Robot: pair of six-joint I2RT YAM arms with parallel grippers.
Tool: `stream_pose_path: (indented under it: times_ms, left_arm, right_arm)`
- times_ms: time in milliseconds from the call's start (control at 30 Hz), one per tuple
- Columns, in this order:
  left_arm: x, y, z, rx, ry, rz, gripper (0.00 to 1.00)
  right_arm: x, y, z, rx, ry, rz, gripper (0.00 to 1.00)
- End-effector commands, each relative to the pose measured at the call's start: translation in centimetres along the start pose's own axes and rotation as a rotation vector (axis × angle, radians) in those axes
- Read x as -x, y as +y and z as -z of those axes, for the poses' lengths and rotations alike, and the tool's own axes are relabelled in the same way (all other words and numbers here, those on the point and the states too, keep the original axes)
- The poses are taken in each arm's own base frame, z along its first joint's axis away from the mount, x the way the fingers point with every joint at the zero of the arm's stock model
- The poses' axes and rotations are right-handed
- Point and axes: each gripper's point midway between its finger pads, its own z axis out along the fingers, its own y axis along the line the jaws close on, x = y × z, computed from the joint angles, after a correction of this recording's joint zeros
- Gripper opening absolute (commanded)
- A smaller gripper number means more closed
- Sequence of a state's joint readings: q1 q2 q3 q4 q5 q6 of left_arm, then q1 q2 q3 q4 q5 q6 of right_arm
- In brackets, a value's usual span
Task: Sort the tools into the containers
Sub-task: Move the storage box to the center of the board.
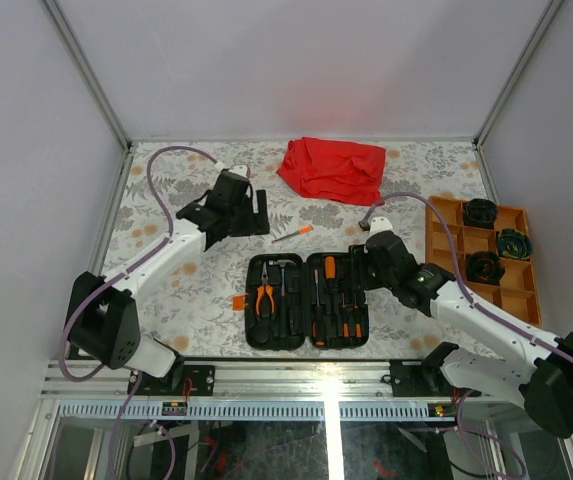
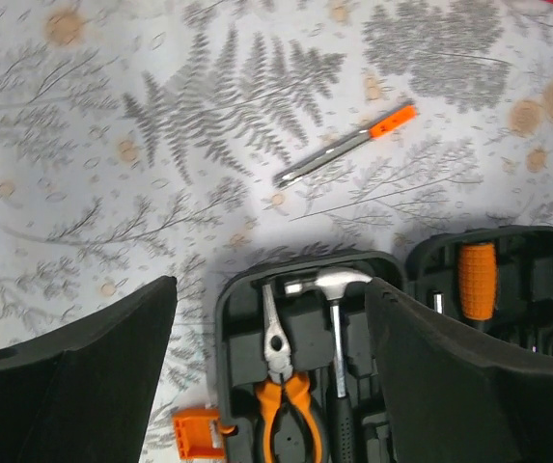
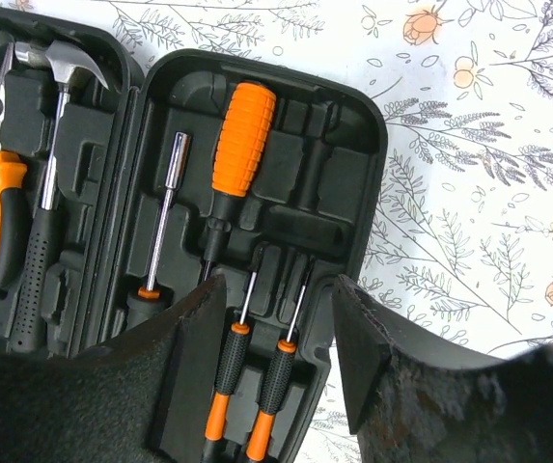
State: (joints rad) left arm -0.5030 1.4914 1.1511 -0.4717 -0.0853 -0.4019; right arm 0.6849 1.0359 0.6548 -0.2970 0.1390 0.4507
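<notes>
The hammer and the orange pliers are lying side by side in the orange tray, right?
Not quite. The hammer and the pliers do lie side by side, but in the left half of the open black case, not in the orange tray. The top external view shows it.

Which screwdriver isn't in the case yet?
The thin screwdriver with the orange end, lying alone on the table between the black case and the red cloth. The others sit in slots inside the open case.
</notes>
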Motion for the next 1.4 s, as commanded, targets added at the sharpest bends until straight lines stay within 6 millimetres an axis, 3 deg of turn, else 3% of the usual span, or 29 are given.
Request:
stream_pose_path:
  times_ms: [0,400,800,900,1067,1233,1367]
  left_arm:
    - [-2.4,0.6,0.4,-0.041,0.061,0.098,0.78]
    - [-11.5,2.0,0.1,-0.054,0.222,0.184,0.77]
    - [-16.9,-6.1,-0.3,-0.209,0.333,0.079,0.76]
    - [-16.4,-7.0,0.2,-0.223,0.312,0.066,0.76]
    - [-13.4,-5.9,1.8,-0.166,0.198,0.052,0.77]
    - [-8.9,-3.4,4.0,-0.150,0.065,0.101,0.79]
    - [-5.4,-0.1,5.8,-0.124,-0.040,0.162,0.80]
  right_arm:
    - [4.1,1.5,-0.1,0.040,-0.091,0.043,0.55]
    - [5.9,3.8,-1.9,0.095,-0.067,0.053,0.56]
    - [6.1,3.9,-1.6,0.098,-0.071,0.036,0.56]
    - [6.4,3.6,-1.5,0.081,-0.084,0.047,0.56]
    - [7.3,3.4,-2.1,0.059,-0.097,0.120,0.57]
    - [9.0,3.9,-3.7,0.060,-0.103,0.243,0.59]
    - [10.0,5.2,-5.7,0.107,-0.058,0.415,0.67]
